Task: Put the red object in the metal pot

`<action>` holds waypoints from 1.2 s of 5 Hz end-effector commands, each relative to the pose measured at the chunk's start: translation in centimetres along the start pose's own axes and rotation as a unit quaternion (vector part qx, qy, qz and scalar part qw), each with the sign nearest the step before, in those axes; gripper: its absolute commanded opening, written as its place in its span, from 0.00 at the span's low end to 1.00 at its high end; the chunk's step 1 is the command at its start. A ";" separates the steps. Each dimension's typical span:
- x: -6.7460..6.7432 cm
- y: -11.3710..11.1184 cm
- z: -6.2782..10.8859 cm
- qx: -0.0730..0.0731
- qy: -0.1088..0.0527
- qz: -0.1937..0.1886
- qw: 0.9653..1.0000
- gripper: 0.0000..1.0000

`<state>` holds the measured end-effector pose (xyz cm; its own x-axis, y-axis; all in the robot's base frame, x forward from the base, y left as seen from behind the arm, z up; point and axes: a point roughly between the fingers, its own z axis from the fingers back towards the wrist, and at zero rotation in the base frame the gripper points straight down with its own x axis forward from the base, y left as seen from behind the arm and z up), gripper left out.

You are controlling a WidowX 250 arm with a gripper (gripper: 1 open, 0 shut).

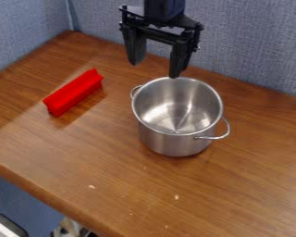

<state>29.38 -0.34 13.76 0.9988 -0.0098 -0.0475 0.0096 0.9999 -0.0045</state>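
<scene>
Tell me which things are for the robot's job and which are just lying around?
For the job:
- the red block, lying on the table
- the metal pot, with nothing inside
- the robot's hand, open above the pot

Not for the job:
- the dark and white thing at the bottom left corner; I can't tell what it is

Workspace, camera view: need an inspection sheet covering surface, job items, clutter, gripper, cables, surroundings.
Surface: brown wooden tabletop, small light specks near the front
Red block: bright red elongated block, lying flat, left of the pot in the image
Pot: shiny round steel pot, two loop handles, upright, nothing seen inside
Clutter: nothing seen on the table
Gripper: black two-finger gripper, open, above the pot's back rim, holding nothing
Cables: nothing seen
Surroundings: blue-grey textured partition behind
</scene>
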 end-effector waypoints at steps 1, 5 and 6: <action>-0.1 0.1 -0.6 0.000 0.008 0.000 1.000 1.00; 0.1 6.0 -2.4 0.010 0.020 0.033 0.999 1.00; 0.1 9.1 -3.0 0.024 0.011 0.048 0.998 1.00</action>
<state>29.08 8.67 9.68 0.9904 0.0930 -0.1020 -0.0897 0.9953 0.0360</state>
